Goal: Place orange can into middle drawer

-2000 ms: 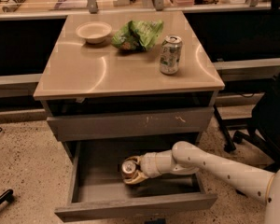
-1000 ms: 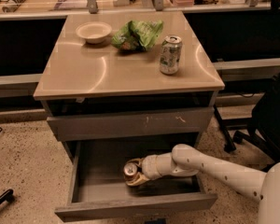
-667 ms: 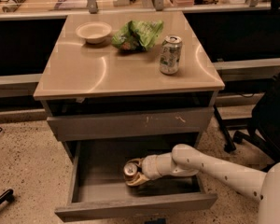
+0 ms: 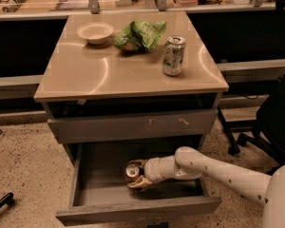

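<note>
The middle drawer (image 4: 100, 177) is pulled open below the cabinet top, its grey floor showing. The orange can (image 4: 132, 170) is inside it, near the middle, its silver top tilted up toward the camera. My gripper (image 4: 135, 174) reaches into the drawer from the right on a white arm. Its tan fingers (image 4: 139, 183) sit above and below the can, opening around it. The can is low, at or just above the drawer floor; I cannot tell which.
The shut drawer front with pale scratches (image 4: 133, 125) is just above the arm. On the cabinet top stand a green-and-white can (image 4: 173, 56), a green chip bag (image 4: 140, 34) and a pale bowl (image 4: 95, 33). A black office chair (image 4: 270, 118) is at the right.
The gripper has been opening, but it and the can have stayed at the same spot in the open drawer.
</note>
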Robot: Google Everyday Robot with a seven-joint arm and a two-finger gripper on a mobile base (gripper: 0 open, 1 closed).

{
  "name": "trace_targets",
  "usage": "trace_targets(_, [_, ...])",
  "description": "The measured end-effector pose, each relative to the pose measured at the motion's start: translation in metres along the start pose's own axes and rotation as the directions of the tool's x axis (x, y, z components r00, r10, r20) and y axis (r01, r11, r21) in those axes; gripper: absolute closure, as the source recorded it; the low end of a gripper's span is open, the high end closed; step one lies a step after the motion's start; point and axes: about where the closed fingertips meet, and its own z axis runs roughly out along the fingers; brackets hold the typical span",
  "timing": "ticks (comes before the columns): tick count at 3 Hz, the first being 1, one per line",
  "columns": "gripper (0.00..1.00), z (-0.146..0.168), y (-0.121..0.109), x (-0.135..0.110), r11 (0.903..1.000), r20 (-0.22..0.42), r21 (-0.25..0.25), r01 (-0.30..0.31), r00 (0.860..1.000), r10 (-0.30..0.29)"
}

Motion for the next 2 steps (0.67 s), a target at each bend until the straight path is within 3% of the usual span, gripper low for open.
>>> trace_targets(1, [0.00, 0.0002, 0.0001, -0.0001, 1.0000, 0.000, 0.000, 0.000, 1.000, 0.000])
trace_targets(2, [0.00, 0.0002, 0.0001, -0.0001, 1.0000, 0.000, 0.000, 0.000, 1.000, 0.000])
